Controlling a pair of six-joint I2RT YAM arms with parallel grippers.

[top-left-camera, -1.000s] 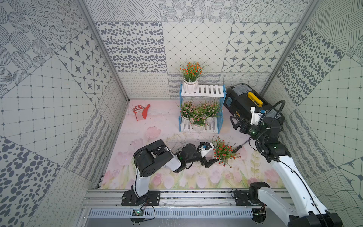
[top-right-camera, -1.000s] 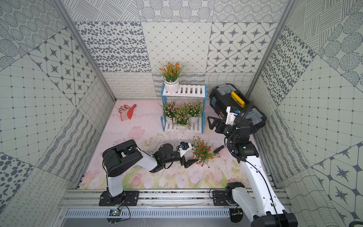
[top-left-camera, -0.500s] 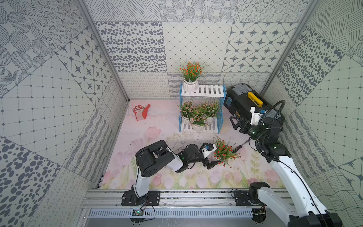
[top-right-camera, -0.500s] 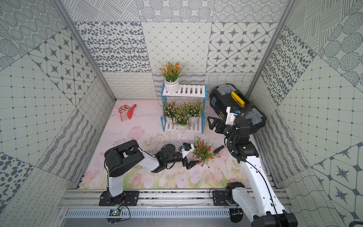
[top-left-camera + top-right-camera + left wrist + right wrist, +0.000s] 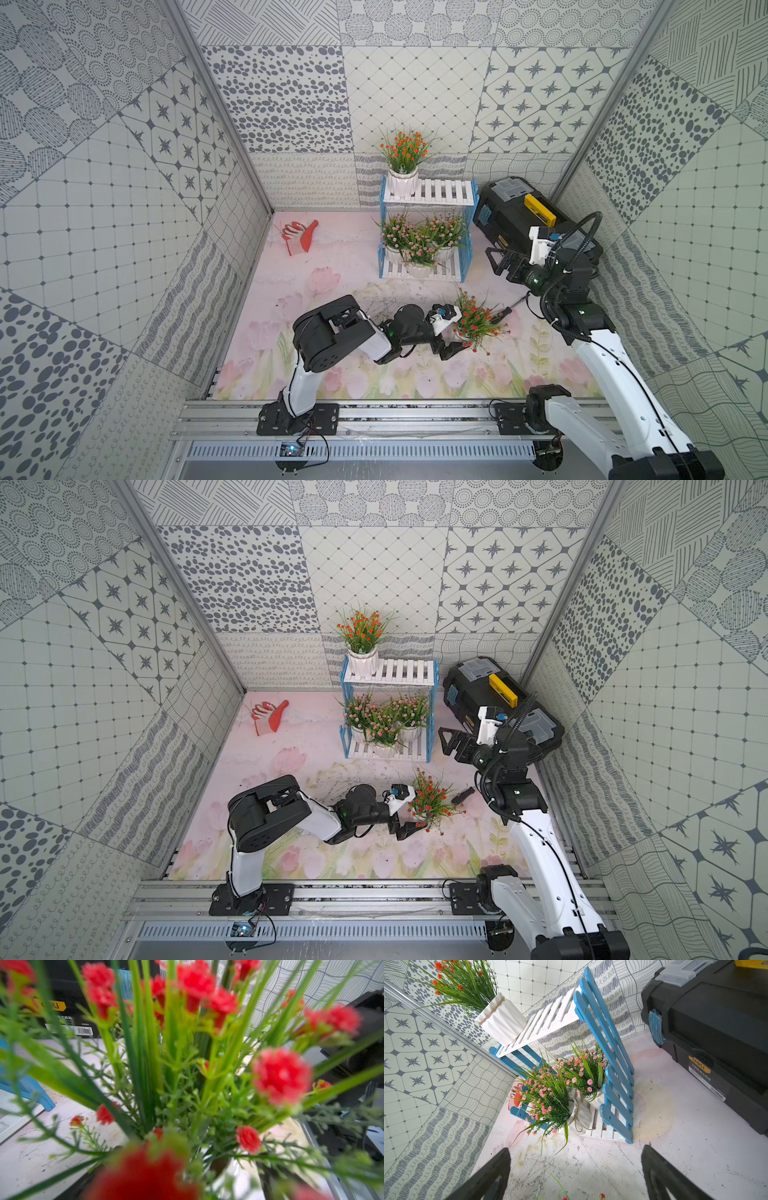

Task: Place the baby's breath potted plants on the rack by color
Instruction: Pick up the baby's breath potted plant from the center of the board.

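- The left gripper (image 5: 457, 336) had edged nearer the orange-red plant (image 5: 476, 318), which stood on the mat (image 5: 357, 257) in front of the rack (image 5: 440, 192); its jaws were open, not squeezing the pot.
- The right gripper (image 5: 576, 1149) stayed put, jaws spread, empty.
- The scuffed pink floral mat covered the floor; patterned grey-white panels (image 5: 415, 91) walled it; a black toolbox (image 5: 511, 216) sat beside the rack.
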